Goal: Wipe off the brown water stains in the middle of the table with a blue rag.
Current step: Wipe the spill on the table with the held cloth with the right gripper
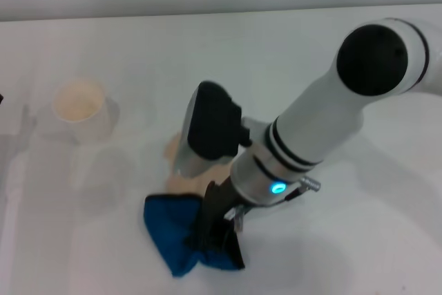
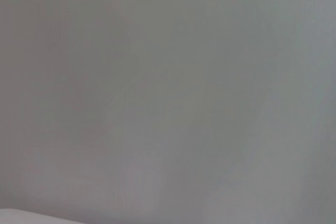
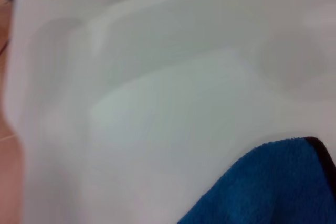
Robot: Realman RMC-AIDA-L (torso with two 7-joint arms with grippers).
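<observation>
my right gripper (image 1: 217, 229) is clamped on the blue rag (image 1: 173, 229) at the table's (image 1: 359, 253) near edge; the brown stains (image 1: 181, 170) lie just beyond it, so i'd push forward. paper cup (image 1: 79, 108) sits far left.

1. No readable text, labels, brands or numbers in any view.
2. Head view: the only sign-like mark is a small lit cyan dot (image 1: 277, 188) on the right arm's wrist; it's a plain light, no characters.
3. Paper cup (image 1: 81, 107): no print visible.
4. Blue rag (image 1: 173, 229): no tag or lettering visible.
5. Left wrist view: blank grey, nothing to read.
6. Right wrist view: bare counter (image 3: 173, 103) and a corner of the rag, no markings.
</observation>
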